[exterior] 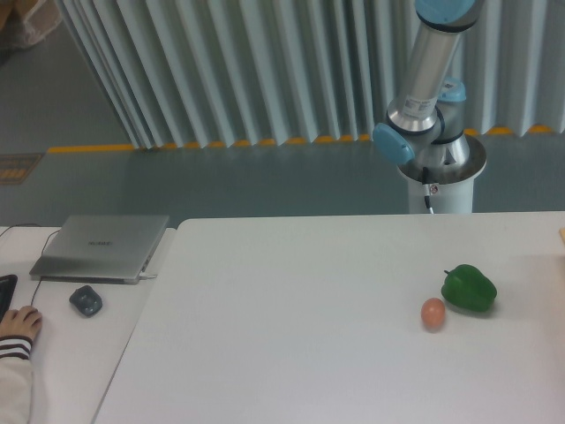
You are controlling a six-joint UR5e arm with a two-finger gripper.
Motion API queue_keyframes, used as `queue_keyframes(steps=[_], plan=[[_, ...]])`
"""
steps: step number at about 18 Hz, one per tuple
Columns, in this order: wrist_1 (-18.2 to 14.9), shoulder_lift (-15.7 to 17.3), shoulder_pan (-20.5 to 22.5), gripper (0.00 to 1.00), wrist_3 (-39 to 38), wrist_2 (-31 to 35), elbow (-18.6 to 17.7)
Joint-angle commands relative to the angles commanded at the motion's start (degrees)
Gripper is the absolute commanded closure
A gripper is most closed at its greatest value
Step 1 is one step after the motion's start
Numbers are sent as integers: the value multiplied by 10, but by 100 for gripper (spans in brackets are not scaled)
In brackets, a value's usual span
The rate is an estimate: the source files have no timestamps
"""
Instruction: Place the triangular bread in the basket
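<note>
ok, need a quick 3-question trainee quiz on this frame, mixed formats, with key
1. True or false: the egg touches the green bell pepper.
2. Multiple choice: what lies on the side desk next to the closed laptop? A) a mug B) a dark mouse C) a basket
3. Short answer: can you see the gripper, the triangular bread or the basket in this view?

Key:
1. False. There is a small gap; the egg sits to the pepper's lower left.
2. B, the mouse.
3. No. Only the arm's base and lower links show behind the table; a sliver at the right edge is unidentifiable.
</note>
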Motion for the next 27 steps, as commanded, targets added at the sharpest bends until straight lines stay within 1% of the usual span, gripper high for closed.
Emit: queue_keyframes(steps=[2,4,5,7,8,10,14,19,20,22,23,25,26,27], plan=[[-1,2,-11,0,-36,-6,3],[-3,4,-37,0,-85,-32,5],[-4,4,-67,0,-100,-26,5],[-4,4,-106,0,-109,-12,6],[-4,4,-125,0,-142,-11,7],[-5,14,-142,0,-174,-11,6],[-8,18,-163,0,-178,-11,8],[-9,25,-196,0,-179,5,8],[-17,28,-206,0,-179,6,7],[-53,34,-215,0,-180,11,4],[-65,41,-222,0,-182,11,0],[-88,47,-235,0,-215,9,-3],[-105,50,-251,0,-242,9,-3],[-112,52,-257,0,-251,9,-3]])
